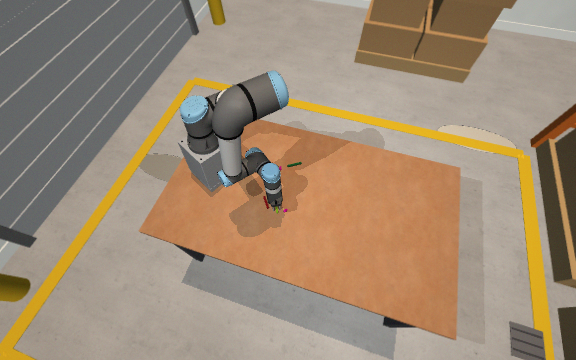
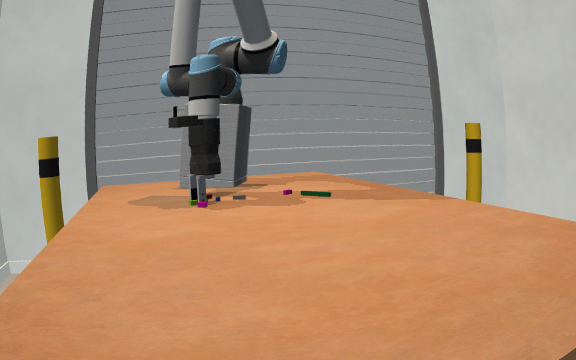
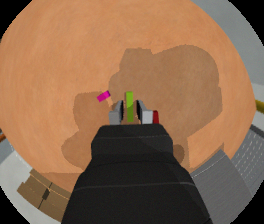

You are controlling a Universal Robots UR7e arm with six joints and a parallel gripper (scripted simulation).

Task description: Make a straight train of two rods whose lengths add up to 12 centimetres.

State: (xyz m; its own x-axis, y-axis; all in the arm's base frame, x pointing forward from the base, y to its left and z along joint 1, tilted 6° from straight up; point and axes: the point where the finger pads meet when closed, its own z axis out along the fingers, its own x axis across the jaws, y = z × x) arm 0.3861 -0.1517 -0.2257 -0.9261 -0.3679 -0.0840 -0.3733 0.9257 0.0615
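Observation:
My gripper [image 1: 277, 206] reaches down to the table near the robot base, its fingers open. In the wrist view the fingers stand on either side of the lime rod [image 3: 130, 103], which lies flat on the table; it also shows in the exterior view [image 2: 193, 202]. A magenta rod [image 3: 103, 96] [image 2: 202, 204] lies just left of it, beside the near finger. The red rod [image 1: 265, 202] [image 3: 155, 116] lies on the gripper's other side. The green rod [image 2: 315, 193] [image 1: 294, 164] lies apart to the right.
A second magenta rod [image 2: 287, 192], a grey rod [image 2: 239, 197] and a small blue rod [image 2: 217, 199] lie between the gripper and the green rod. The grey robot base [image 1: 203, 167] stands at the table's back corner.

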